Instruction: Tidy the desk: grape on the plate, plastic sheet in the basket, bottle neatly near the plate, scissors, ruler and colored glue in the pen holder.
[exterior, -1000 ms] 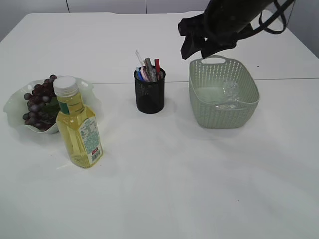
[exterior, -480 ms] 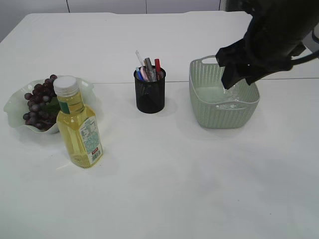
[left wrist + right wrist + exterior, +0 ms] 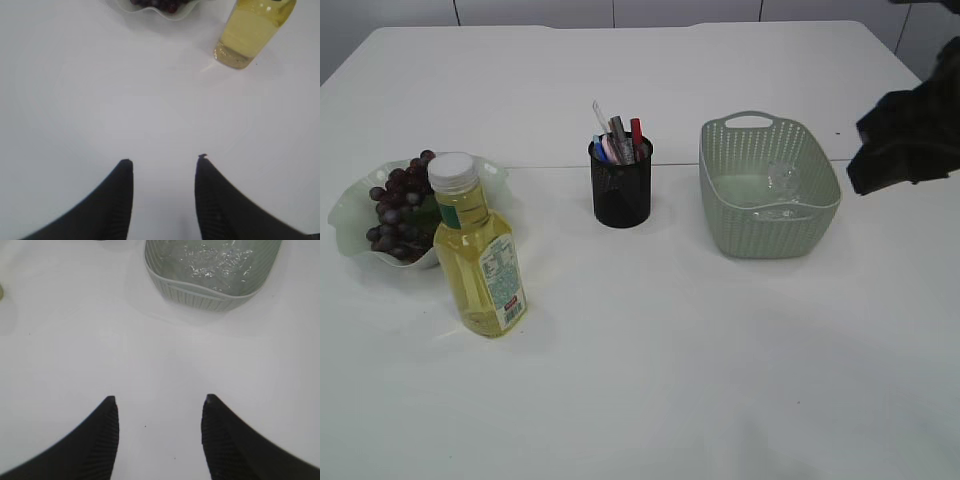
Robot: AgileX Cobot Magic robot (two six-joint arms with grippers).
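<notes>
Dark grapes [image 3: 395, 205] lie on the wavy clear plate [image 3: 348, 215] at the left. The yellow bottle [image 3: 480, 262] stands upright just right of the plate. The black mesh pen holder [image 3: 620, 190] holds a clear ruler [image 3: 599, 117] and coloured glue sticks [image 3: 636, 133]; I cannot pick out the scissors among them. The plastic sheet [image 3: 775, 188] lies inside the green basket [image 3: 770, 235]. My right arm [image 3: 910, 140] hangs at the right edge, and its gripper [image 3: 161, 399] is open and empty to the right of the basket [image 3: 200, 290]. My left gripper [image 3: 165, 160] is open over bare table, short of the bottle [image 3: 252, 32].
The white table [image 3: 670, 350] stretches wide in front of the objects. A seam crosses it behind the pen holder. The plate's rim [image 3: 165, 14] shows at the top of the left wrist view.
My right arm has swung from above the basket's far side to the right, past the basket, to the frame's edge. The objects have not moved.
</notes>
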